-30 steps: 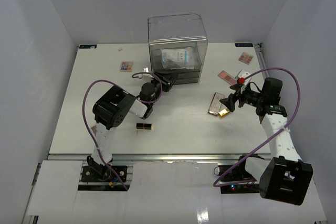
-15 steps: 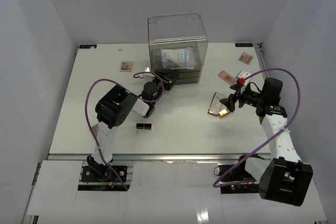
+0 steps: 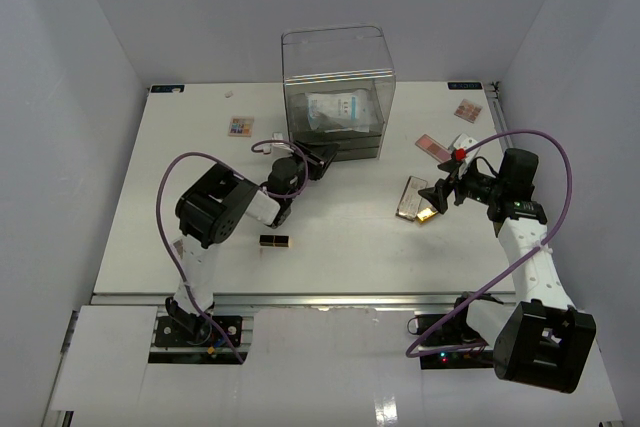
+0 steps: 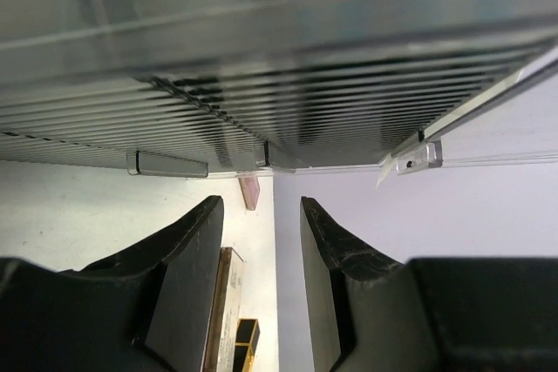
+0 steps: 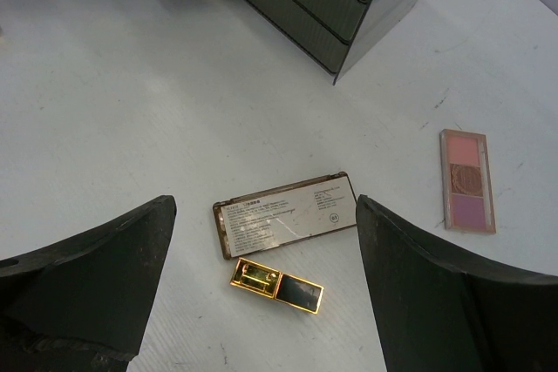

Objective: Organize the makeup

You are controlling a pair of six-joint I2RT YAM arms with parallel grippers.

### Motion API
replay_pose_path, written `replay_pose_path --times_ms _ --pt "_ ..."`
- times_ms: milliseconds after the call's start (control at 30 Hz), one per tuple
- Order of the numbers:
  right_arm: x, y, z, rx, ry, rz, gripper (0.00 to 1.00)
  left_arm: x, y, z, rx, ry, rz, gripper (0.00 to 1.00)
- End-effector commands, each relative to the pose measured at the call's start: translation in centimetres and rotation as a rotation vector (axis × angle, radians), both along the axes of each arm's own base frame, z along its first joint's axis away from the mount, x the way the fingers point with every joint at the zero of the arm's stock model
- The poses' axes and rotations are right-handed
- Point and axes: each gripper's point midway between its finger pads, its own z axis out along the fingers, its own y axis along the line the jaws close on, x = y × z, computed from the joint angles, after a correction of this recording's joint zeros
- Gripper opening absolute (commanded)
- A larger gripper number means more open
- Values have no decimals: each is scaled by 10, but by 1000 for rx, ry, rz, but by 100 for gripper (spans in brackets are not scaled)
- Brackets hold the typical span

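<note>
lying under the wide-spread, empty right gripper (image 5: 263, 204), the palette (image 5: 286, 213) is laid 1 to 7 o'clock; left gripper (image 4: 260, 206) seems parted.

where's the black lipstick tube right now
In the top view the lipstick tube lies on the table, left side, just on the near side of the left arm, well short of the clear drawer box.

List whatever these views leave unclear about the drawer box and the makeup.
- Top view: whether the left hand touches the drawer box; its own wrist covers the fingertips.
- Left wrist view: what lies in the drawers; the ribbed front blurs it.
- Right wrist view: the label print on the palette; too small to read.
</note>
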Motion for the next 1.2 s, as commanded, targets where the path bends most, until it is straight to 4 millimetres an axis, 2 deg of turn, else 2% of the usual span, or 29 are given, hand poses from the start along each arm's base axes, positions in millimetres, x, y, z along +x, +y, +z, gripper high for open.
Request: replay_pose_path --times_ms 0,500,700,800,867,933,1033,1167 --pt "1 -1 6 -7 -46 6 90 1 5 30 18 -55 19 50" --pt "1 -2 6 -9 -50 4 90 29 -3 22 26 -59 55 44" --pt "0 -3 7 -7 -54 1 90 33 1 8 -3 -13 62 26" --pt "0 -3 7 -7 -55 1 90 31 2 5 -4 -10 60 17" --pt "0 -3 7 -5 -54 2 90 29 2 7 -13 -19 52 7" --pt "0 -3 7 -4 -53 3 90 26 2 6 -16 -22 40 2" --pt "0 -3 6 -6 -52 1 90 19 -2 8 -30 -27 2 0" --pt "0 -4 6 -8 -52 -4 90 -4 -16 11 -50 -33 -79 0"
